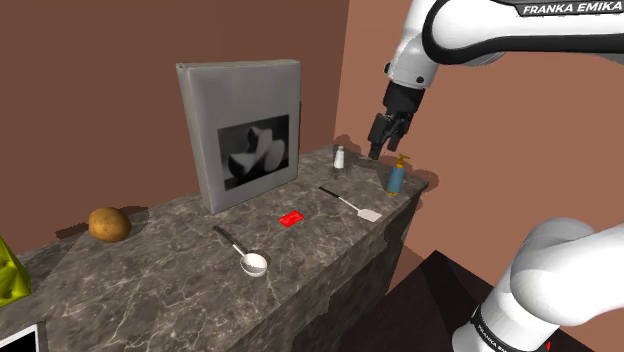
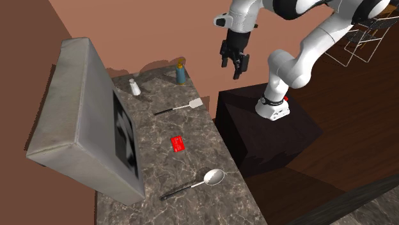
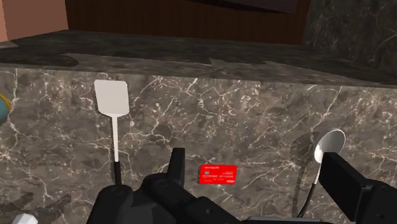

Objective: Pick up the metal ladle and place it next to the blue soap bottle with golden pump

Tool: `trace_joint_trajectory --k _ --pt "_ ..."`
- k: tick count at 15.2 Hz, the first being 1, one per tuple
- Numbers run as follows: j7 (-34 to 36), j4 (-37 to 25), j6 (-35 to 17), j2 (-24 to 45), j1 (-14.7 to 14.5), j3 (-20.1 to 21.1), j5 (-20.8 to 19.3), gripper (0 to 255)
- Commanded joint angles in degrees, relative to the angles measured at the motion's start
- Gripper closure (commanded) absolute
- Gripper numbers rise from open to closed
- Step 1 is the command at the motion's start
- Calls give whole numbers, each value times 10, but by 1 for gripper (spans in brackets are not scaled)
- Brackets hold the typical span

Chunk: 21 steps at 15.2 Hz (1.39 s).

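End effector [image 3: 253, 162] open, empty — approach step in hand
Ladle [image 1: 252, 262] lies on the worktop [image 1: 170, 250], well apart from the soap bottle [image 1: 397, 176]; next move calls for lowering over its handle

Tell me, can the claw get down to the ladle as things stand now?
Probably yes. The ladle lies flat on the counter, apart from the red card and the spatula, with nothing above it. The claw hangs open in the air near the soap bottle, and its way looks free.

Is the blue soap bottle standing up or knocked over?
Standing up. The soap bottle sits on its base, its golden pump on top.
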<state>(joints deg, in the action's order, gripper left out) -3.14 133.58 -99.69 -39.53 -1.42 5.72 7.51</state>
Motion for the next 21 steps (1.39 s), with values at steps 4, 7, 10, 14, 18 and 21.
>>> trace_joint_trajectory --k 4,7,10,14,18,21 --pt "41 -5 -70 80 -10 43 17 0" --pt "65 -15 -110 132 -14 66 22 0" --pt "90 -31 -146 189 -17 89 22 0" --pt "126 -63 -190 270 -21 117 12 0" --pt "167 -106 -226 356 -27 140 -10 0" --pt "199 -146 -246 423 -36 151 -33 0"
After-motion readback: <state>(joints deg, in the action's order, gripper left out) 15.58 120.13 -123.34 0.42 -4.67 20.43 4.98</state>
